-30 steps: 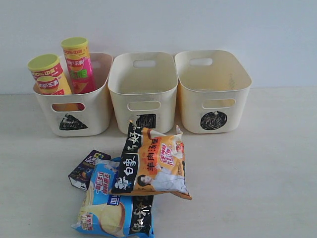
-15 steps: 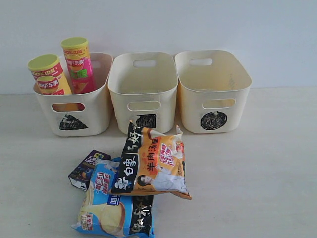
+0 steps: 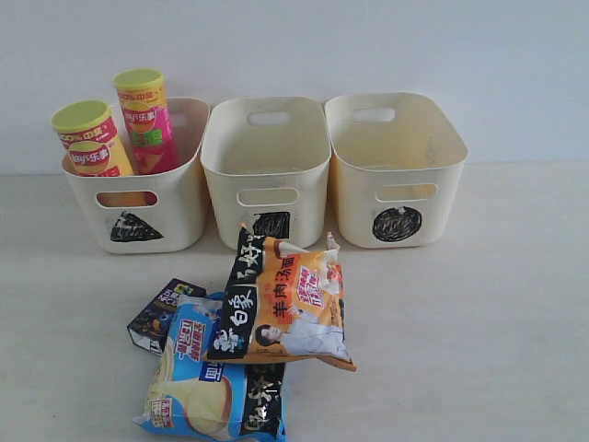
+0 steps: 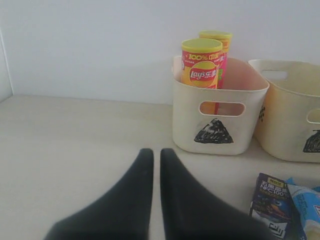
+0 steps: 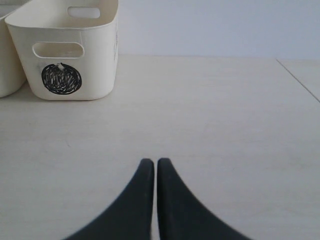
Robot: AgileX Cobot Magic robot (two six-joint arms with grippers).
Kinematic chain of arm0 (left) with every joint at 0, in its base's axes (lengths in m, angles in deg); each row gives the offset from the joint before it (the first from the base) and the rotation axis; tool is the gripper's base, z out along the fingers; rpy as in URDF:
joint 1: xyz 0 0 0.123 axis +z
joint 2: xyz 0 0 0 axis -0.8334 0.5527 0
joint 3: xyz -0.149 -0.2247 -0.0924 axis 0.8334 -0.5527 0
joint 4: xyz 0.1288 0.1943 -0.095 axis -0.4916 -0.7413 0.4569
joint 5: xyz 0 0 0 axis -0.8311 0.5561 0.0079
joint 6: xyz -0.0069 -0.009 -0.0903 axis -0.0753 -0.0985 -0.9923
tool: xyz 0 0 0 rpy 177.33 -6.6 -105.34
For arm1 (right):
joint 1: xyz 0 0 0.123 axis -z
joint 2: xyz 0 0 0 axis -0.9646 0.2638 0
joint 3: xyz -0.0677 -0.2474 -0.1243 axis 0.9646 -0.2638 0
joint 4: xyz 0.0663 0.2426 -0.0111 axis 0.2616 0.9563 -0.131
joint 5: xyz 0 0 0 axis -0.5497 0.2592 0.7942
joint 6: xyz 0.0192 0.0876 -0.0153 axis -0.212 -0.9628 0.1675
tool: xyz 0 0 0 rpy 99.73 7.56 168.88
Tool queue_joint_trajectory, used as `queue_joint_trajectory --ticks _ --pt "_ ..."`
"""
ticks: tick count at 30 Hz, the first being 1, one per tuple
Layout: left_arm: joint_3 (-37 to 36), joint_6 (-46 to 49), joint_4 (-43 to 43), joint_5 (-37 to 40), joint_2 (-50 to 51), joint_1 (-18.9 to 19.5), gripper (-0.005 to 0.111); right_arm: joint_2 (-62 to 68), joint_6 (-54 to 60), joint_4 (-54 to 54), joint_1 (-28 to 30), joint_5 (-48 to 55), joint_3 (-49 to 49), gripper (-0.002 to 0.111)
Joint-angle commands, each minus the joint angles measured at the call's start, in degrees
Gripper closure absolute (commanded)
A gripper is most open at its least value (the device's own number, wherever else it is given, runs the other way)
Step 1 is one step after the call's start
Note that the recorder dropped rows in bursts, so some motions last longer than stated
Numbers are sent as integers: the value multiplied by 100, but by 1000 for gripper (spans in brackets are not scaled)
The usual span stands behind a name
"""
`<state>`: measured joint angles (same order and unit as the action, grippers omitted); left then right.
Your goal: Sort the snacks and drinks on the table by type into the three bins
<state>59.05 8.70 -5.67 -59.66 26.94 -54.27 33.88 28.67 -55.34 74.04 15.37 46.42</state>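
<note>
Three cream bins stand in a row at the back: the triangle bin [image 3: 179, 198], the square bin [image 3: 267, 161] and the circle bin [image 3: 396, 157]. An orange-yellow Lay's can [image 3: 90, 140] and a pink can [image 3: 146, 121] stand in the triangle bin. In front, an orange noodle bag [image 3: 290, 299] lies partly over a blue noodle bag [image 3: 207, 387]. A dark purple drink carton [image 3: 161, 315] lies to their left. My left gripper [image 4: 156, 152] is shut and empty, well short of the triangle bin [image 4: 220, 120]. My right gripper [image 5: 154, 161] is shut and empty over bare table near the circle bin [image 5: 65, 55].
A white wall runs behind the bins. Bare table [image 3: 479, 331] stretches to the right of the bags, and more table [image 4: 65, 140] lies to the left of the triangle bin. Neither arm shows in the exterior view.
</note>
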Motion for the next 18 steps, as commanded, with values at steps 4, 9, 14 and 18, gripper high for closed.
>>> queue_joint_trajectory --ticks 4,9,14,18 --pt "-16 520 279 412 -23 -5 102 -24 0 7 13 -46 -25 108" --pt "-16 688 279 624 -23 -5 102 -24 0 7 13 -46 -25 108" --pt "-16 799 279 638 -23 -5 102 -24 0 7 13 -46 -25 108" --pt "-16 799 279 648 -23 -5 102 -24 0 7 13 -46 -25 108"
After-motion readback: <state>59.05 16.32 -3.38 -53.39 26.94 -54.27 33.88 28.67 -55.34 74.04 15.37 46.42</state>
